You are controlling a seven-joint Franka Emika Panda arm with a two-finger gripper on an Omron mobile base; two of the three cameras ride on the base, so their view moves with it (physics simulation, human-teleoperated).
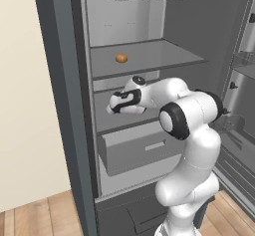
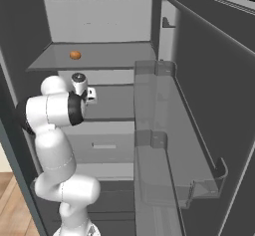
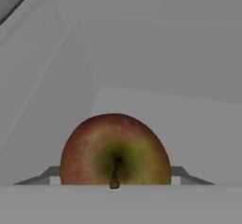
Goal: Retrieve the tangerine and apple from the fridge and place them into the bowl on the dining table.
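1. Wall (image 1: 20,80): a plain cream surface occupies the 9 o'clock side of the left base view, flat and unmarked.
2. Floor (image 1: 35,215): light wooden planks lie at 7 o'clock in the left base view, meeting the wall along a straight line. A further strip of planks shows at 5 o'clock.
3. Lighting: even and soft, with no hard shadows on wall or floor.

The white Franka Panda arm with dark joints (image 1: 191,130) is rising from its base, bending at the elbow and reaching forward and leftward, with its two-finger gripper (image 1: 110,108) extending horizontally, its finger separation being indeterminable.
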